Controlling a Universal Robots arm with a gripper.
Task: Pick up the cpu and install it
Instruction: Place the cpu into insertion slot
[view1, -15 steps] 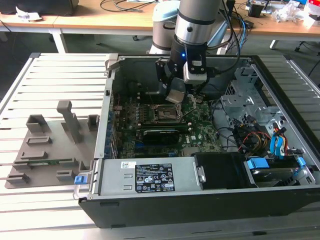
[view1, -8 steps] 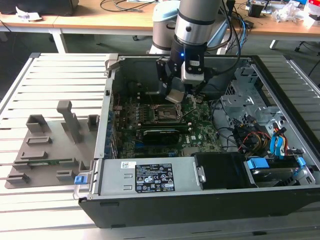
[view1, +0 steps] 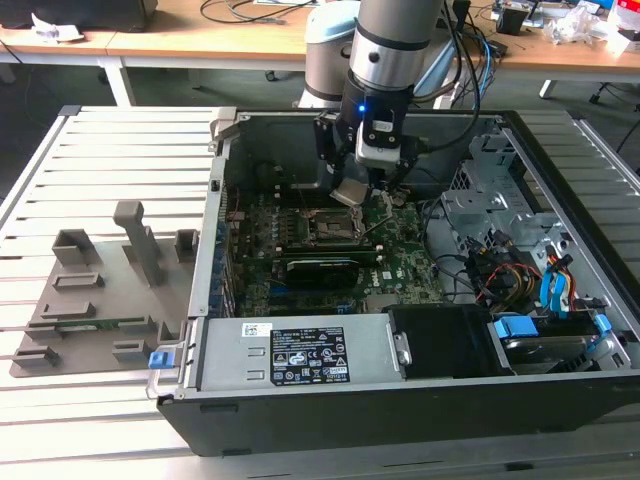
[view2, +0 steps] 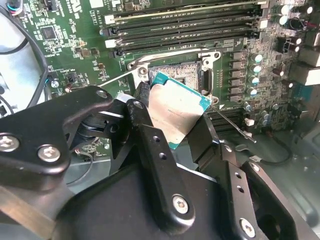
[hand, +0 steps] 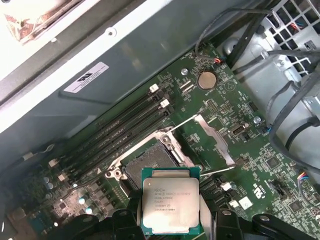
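Exterior view: open case (view1: 400, 425) is seen holding motherboard (view1: 400, 268), its socket (view1: 325, 228) uncovered.
Cpu (view1: 347, 192): held tilted just above socket, not seated.
Facing: silvery top is turned upward; square, so no long axis.
Gripper (view1: 352, 188): clamped on cpu's edges.

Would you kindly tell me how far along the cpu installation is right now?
Done: the pickup; the gripper has its black fingers shut on the flat square silvery-topped cpu. In hand: it hangs tilted near the open black square metal-framed socket. Left: seating it; the socket is bare.
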